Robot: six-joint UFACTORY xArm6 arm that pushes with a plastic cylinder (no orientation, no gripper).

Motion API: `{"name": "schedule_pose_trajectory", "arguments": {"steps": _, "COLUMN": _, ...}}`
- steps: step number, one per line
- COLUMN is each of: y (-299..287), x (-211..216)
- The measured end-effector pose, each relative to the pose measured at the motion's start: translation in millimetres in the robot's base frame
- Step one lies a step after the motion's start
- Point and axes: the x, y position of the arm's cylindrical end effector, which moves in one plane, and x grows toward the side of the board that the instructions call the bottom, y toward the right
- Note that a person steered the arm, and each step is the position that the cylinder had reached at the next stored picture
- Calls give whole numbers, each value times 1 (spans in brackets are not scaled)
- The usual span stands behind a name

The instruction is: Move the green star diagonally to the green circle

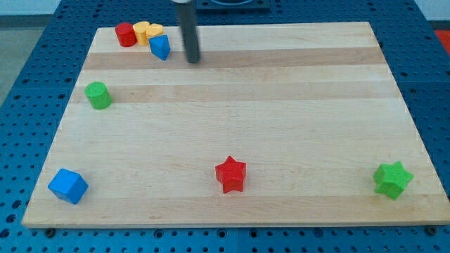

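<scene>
— Green star (392,179) sits untouched at the view's bottom right, well apart from our tip (193,59); the red star (230,173) lies between the corners.

— We have no hand, only a bare rod grasping nothing. Next we get behind the star and push toward the green circle (98,95).

Red star (230,173), blue cube (68,185), red cylinder (126,34), yellow block (148,31).
</scene>
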Motion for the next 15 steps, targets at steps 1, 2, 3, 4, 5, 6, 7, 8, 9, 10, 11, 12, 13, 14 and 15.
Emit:
{"name": "schedule_pose_trajectory", "arguments": {"steps": 1, "y": 136, "x": 42}}
{"name": "schedule_pose_trajectory", "arguments": {"steps": 2, "y": 251, "x": 137}}
{"name": "schedule_pose_trajectory", "arguments": {"steps": 3, "y": 306, "x": 237}}
{"name": "schedule_pose_trajectory", "arguments": {"steps": 4, "y": 302, "x": 293}}
{"name": "schedule_pose_trajectory", "arguments": {"steps": 5, "y": 263, "x": 291}}
{"name": "schedule_pose_trajectory", "arguments": {"steps": 6, "y": 225, "x": 267}}
{"name": "schedule_pose_trajectory", "arguments": {"steps": 7, "y": 224, "x": 239}}
{"name": "schedule_pose_trajectory", "arguments": {"steps": 8, "y": 213, "x": 194}}
{"name": "schedule_pose_trajectory", "arguments": {"steps": 9, "y": 231, "x": 169}}
{"name": "schedule_pose_trajectory", "arguments": {"steps": 10, "y": 292, "x": 154}}
{"name": "schedule_pose_trajectory", "arguments": {"steps": 11, "y": 288, "x": 138}}
{"name": "schedule_pose_trajectory", "arguments": {"steps": 12, "y": 231, "x": 141}}
{"name": "schedule_pose_trajectory", "arguments": {"steps": 13, "y": 163, "x": 141}}
{"name": "schedule_pose_trajectory", "arguments": {"steps": 14, "y": 92, "x": 141}}
{"name": "schedule_pose_trajectory", "arguments": {"steps": 15, "y": 36, "x": 125}}
